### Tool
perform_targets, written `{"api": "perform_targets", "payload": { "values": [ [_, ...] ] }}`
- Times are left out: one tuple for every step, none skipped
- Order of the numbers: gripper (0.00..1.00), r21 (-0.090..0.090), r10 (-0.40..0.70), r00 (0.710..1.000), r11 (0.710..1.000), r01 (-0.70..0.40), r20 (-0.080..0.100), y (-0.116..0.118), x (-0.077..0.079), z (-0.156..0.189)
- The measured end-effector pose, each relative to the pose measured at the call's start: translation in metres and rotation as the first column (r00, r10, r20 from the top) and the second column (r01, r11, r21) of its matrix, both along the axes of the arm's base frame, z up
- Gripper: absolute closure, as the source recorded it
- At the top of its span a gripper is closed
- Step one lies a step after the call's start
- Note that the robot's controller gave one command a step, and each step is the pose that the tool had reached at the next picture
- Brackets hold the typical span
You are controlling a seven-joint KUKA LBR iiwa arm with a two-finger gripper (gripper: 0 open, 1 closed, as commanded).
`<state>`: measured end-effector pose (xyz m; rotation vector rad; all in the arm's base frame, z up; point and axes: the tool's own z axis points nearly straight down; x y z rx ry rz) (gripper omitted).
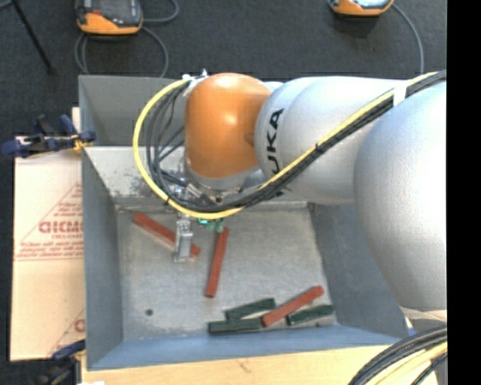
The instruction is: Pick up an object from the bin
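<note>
Your grey metal bin [101, 248] stood on a pale wooden board, and beyond its far wall you had two orange-and-black devices [109, 16] with thin cables looping away from them. The bin's bottom was dull grey and finely speckled, with one small dark spot [148, 312] near the front left corner.

You had six sticks in there: three red and three dark green. One red stick [150, 224] lay slanted at the back left. A second red stick [216, 265] lay nearly lengthwise in the middle, just right of the first. The third red stick [294, 304] lay in the front right corner, mixed with the green sticks [252, 307] in a loose cluster, touching them.

Your arm reached in from the right, its orange cover [222, 124] and yellow cable [143, 162] hanging over the back of the bin. The gripper [183, 244] was low on the right end of the back-left red stick, and you could not tell from this angle whether it was spread or closed on it
</note>
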<state>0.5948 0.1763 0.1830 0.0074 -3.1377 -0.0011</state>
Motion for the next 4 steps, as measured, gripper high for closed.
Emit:
{"api": "perform_targets", "payload": {
  "values": [
    [0.0,0.001,-0.004,1.0,1.0,0.004,0.008,-0.001,0.002,0.005],
    [0.0,0.002,-0.147,0.989,0.989,0.147,0.01,0.002,0.013,-0.046],
    [0.0,0.0,-0.072,0.997,0.997,0.072,0.009,0.005,0.021,-0.097],
    [0.0,0.002,-0.236,0.972,0.972,0.236,0.007,-0.004,0.039,-0.111]
  ]
}}
